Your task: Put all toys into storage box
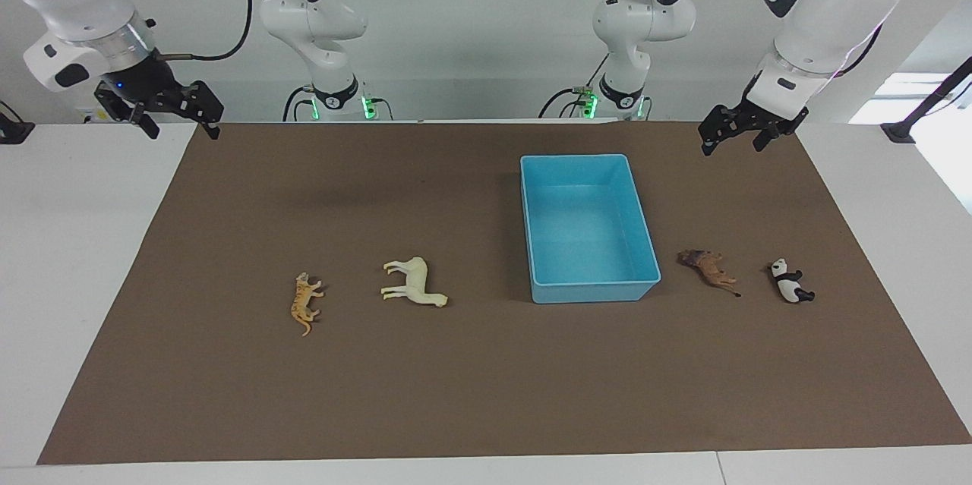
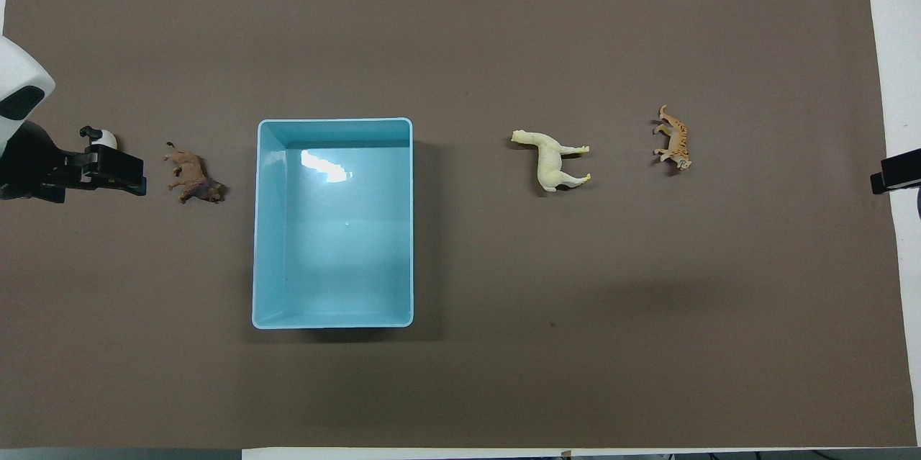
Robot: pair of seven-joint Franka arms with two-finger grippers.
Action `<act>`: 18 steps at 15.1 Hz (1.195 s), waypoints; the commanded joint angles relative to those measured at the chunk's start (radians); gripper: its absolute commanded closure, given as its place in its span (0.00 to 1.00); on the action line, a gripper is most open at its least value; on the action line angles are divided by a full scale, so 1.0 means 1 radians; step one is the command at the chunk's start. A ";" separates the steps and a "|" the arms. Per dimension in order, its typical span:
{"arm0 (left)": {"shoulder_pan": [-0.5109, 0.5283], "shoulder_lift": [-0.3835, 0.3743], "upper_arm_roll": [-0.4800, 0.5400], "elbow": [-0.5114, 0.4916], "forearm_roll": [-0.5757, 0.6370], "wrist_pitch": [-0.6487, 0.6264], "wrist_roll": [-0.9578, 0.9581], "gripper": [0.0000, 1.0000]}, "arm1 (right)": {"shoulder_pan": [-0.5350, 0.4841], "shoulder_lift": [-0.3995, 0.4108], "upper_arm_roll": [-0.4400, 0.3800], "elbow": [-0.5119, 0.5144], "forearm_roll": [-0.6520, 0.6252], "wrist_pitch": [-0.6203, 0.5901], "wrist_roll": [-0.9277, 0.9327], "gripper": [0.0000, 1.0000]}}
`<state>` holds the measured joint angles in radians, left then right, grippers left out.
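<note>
Both of my pincers hang in the air with nothing in them, jaws spread wide. On my left arm, the left gripper [image 1: 740, 132] is raised over the middle of the brown mat's [image 1: 486, 379] short end on that side, the forearm sloping down to it from high up, fingers pointing down toward the mat. My right gripper [image 1: 171, 117] mirrors it at the other end, by the middle of the mat's edge where it meets the white table [image 1: 76, 280] — wrist bent, fingers tipped down and inward.

All four toys lie on their sides on the mat, in a loose row. At my right arm's end lies the orange tiger [image 1: 305, 303]; beside it, toward the middle, the cream horse [image 1: 414, 284]. At my left arm's end lies the panda [image 1: 790, 281], with the brown lion [image 1: 708, 268] between it and the storage box [image 1: 535, 223].

That light blue box sits near the middle of the mat, a little toward my left arm's end — its long side running away from me, its inside bare. Every toy is apart from it.
</note>
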<state>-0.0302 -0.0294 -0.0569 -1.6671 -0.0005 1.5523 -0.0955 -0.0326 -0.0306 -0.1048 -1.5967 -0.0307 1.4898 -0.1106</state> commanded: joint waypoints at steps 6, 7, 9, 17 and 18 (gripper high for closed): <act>0.013 -0.012 -0.006 0.000 -0.012 -0.005 0.007 0.00 | -0.010 -0.009 0.008 -0.005 -0.003 0.001 0.017 0.00; 0.015 -0.012 -0.006 0.000 -0.012 -0.005 0.007 0.00 | -0.015 -0.009 0.008 -0.003 -0.002 0.007 0.017 0.00; 0.015 -0.012 -0.006 0.000 -0.012 -0.005 0.007 0.00 | -0.006 -0.009 0.007 -0.005 -0.005 0.010 0.017 0.00; 0.015 -0.014 -0.006 0.000 -0.012 -0.005 0.007 0.00 | -0.003 -0.009 0.008 -0.006 -0.003 0.009 0.012 0.00; 0.015 -0.012 -0.006 0.000 -0.012 -0.005 0.007 0.00 | -0.003 -0.009 0.008 -0.006 -0.003 0.009 0.014 0.00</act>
<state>-0.0302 -0.0294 -0.0569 -1.6671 -0.0004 1.5523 -0.0955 -0.0317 -0.0306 -0.1025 -1.5967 -0.0307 1.4898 -0.1098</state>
